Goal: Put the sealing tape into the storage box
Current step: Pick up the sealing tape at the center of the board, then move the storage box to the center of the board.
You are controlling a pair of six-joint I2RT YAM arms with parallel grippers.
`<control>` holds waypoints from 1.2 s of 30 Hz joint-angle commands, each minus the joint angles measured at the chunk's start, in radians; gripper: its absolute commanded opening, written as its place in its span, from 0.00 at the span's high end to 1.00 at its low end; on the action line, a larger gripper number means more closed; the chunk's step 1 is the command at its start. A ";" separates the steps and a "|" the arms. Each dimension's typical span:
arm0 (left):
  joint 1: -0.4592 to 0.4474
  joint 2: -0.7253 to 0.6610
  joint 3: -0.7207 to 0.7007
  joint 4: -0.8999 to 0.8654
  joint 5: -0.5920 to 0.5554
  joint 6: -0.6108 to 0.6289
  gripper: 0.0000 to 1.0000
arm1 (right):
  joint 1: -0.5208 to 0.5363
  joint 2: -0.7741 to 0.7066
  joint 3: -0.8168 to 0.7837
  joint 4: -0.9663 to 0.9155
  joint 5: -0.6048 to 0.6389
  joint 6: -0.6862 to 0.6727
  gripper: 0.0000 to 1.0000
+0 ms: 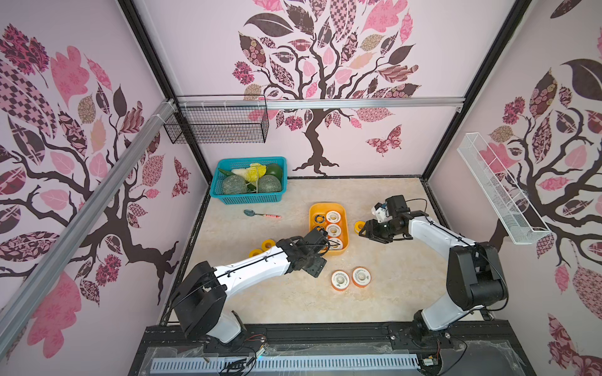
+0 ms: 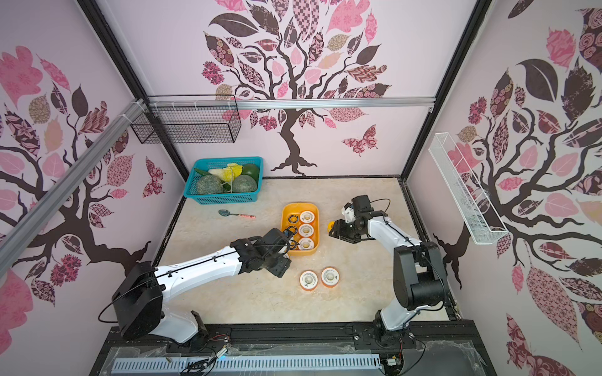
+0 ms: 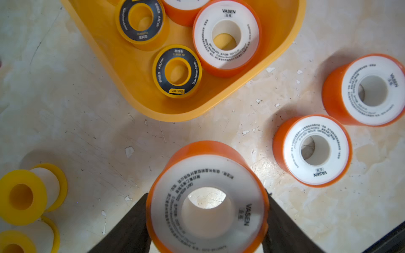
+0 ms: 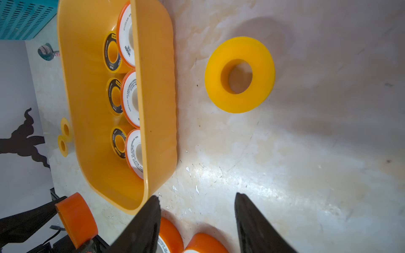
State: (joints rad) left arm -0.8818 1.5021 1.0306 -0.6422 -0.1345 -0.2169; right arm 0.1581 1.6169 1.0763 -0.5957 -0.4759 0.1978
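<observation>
The yellow-orange storage box (image 1: 312, 210) sits mid-table and holds three orange-rimmed sealing tape spools (image 1: 333, 230) beside black-faced ones (image 3: 177, 72). My left gripper (image 3: 207, 197) is shut on another orange-rimmed spool (image 3: 207, 210), just off the box's near corner (image 1: 325, 245). Two orange-rimmed spools (image 1: 340, 280) (image 1: 361, 277) lie on the table nearer the front. My right gripper (image 4: 197, 197) stands open with nothing between its fingers, just right of the box. A plain yellow spool (image 4: 240, 74) lies ahead of it, apart. Two more yellow spools (image 1: 268, 244) (image 1: 255, 253) lie just behind my left forearm.
A teal basket (image 1: 228, 195) of vegetables stands at the back left, with a spoon (image 1: 260, 214) in front of it. A black wire basket (image 1: 218, 125) hangs on the back wall. A white mesh basket (image 1: 498, 192) hangs on the right wall.
</observation>
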 commanded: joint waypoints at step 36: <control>0.226 0.159 0.421 -0.160 0.029 -0.027 0.34 | 0.119 0.362 0.352 -0.023 -0.085 0.020 0.86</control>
State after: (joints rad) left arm -0.6613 1.6409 1.4109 -0.8017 -0.1036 -0.2592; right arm 0.2657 1.9682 1.4345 -0.6197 -0.5480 0.2192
